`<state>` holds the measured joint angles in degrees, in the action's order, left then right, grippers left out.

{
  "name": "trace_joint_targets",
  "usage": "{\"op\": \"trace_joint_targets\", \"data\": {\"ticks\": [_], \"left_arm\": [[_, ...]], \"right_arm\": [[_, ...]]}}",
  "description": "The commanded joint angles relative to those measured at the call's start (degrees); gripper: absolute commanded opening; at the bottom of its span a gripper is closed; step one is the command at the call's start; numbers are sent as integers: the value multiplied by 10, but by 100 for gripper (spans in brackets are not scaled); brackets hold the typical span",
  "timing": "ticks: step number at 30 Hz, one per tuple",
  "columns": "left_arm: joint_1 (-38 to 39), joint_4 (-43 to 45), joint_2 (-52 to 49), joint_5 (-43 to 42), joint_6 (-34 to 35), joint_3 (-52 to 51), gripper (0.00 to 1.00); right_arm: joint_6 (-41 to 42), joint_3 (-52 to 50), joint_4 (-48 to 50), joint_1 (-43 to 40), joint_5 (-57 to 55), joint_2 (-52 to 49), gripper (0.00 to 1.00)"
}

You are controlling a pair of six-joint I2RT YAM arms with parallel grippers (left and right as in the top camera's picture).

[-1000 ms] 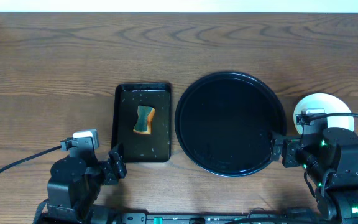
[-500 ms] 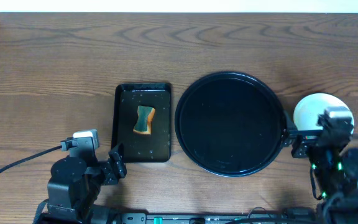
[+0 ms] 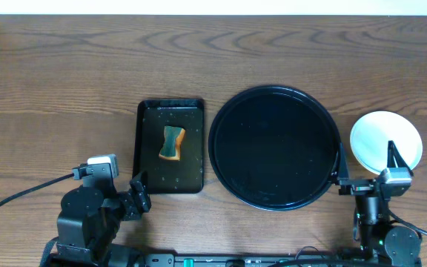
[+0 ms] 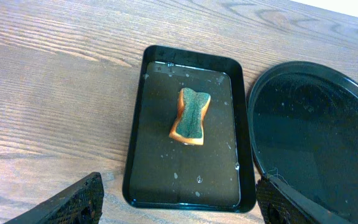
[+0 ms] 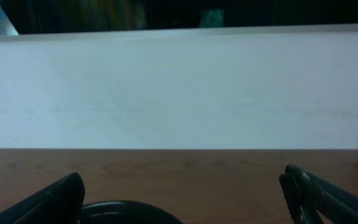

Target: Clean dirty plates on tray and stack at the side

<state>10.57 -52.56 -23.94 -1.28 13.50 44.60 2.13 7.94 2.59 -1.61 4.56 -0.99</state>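
Right gripper [image 3: 365, 160] retreated, jaws apart; plates [image 3: 382, 138] lie flat.

Even, soft light fills the sharp overhead view, with faint shadows; the pale plate [image 3: 385, 139] is nearly blown out and the round black tray [image 3: 274, 148] has a dull sheen. The left wrist view is crisp, droplets glinting in the rectangular tray [image 4: 160, 155]. The right wrist view is dim and blurred, its wall [image 5: 179, 87] washed bluish
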Motion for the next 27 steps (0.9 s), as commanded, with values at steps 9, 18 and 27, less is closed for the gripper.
{"op": "trace_joint_targets", "data": {"ticks": [9,18,27], "left_arm": [[1,-1,1,5,-5,-1,79],[1,-1,1,5,-5,-1,79],[1,-1,1,5,-5,-1,80]], "right_arm": [[0,-76,-66,-2,1,7,99],[0,-76,-65,-2,0,6,99],[0,-76,-65,-2,0,6,99]]}}
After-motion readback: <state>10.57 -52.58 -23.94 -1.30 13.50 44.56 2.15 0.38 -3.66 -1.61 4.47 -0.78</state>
